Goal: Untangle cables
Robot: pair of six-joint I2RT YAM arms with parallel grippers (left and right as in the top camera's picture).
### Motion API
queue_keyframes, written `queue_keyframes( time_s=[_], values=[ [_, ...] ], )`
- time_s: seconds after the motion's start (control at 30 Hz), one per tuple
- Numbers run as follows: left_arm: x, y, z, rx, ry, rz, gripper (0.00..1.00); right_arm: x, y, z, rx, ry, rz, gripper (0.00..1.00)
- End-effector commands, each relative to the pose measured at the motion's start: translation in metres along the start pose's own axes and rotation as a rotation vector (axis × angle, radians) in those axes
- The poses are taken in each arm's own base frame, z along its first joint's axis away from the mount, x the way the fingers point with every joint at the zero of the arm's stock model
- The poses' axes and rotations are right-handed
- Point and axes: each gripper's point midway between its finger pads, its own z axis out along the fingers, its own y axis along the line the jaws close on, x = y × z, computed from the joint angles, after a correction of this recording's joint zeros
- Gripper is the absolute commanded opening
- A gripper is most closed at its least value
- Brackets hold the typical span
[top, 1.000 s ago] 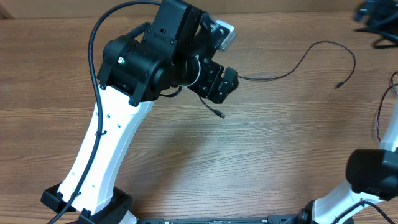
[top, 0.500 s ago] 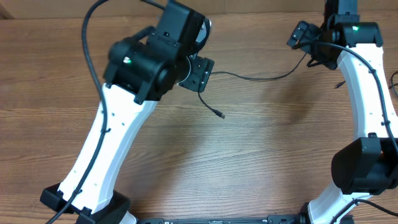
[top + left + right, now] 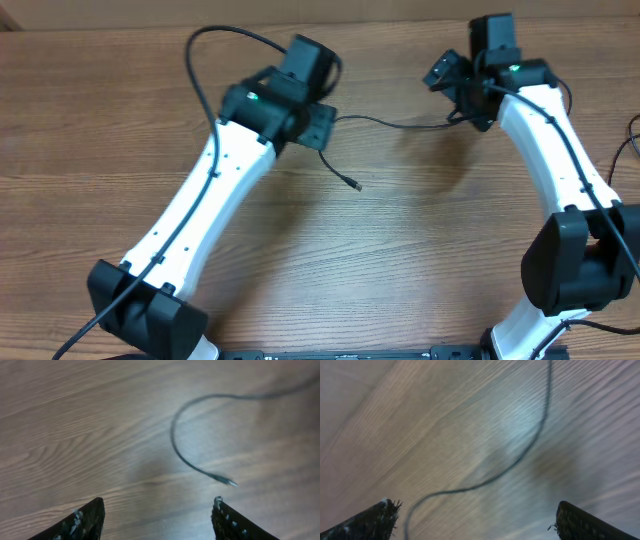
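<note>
One thin black cable [image 3: 400, 124] lies flat on the wooden surface [image 3: 300, 260]. It stretches between the two arms. One end curls toward the front and stops at a small plug [image 3: 227, 481]. The other end goes under the right arm, so I cannot see where it stops.

The left hand [image 3: 157, 505] is open. Its two fingers are apart and nothing is between them. It hangs over the bare wood, and the plug lies just in front of one finger.

The right hand [image 3: 475, 507] is open wide too, and it holds nothing. The cable runs across the wood below it. That picture is blurry, but the hand is still well above the wood.

I think this is the reaching step. Both hands are over the cable, but neither has grabbed it.

Next, the right hand needs to line up so the cable sits between its fingers. Then it should go down and close on it. The cable is very thin and lies flat, so the fingers must go almost to the wood. If not, they may close on air.
</note>
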Motion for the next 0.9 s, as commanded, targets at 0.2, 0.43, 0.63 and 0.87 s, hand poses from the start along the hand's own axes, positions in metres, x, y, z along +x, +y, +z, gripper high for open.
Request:
queue_keyframes(
  time_s=[0.2,0.43,0.63,0.87],
  values=[
    [-0.002,0.062,-0.003,0.116,0.010,-0.250,0.69,0.028,0.001,0.022,0.071,-0.150,0.338,1.00],
    [0.002,0.059,-0.016,0.120,0.012,-0.238,0.71,0.046,-0.008,0.066,0.143,-0.161,0.512,1.00],
    [-0.001,0.059,-0.041,0.128,-0.046,-0.218,0.76,0.060,-0.007,0.108,0.139,-0.109,0.517,0.86],
    [-0.004,0.055,-0.060,0.160,-0.088,-0.216,0.80,0.046,0.008,0.111,0.062,-0.148,0.534,0.65]
  ],
)
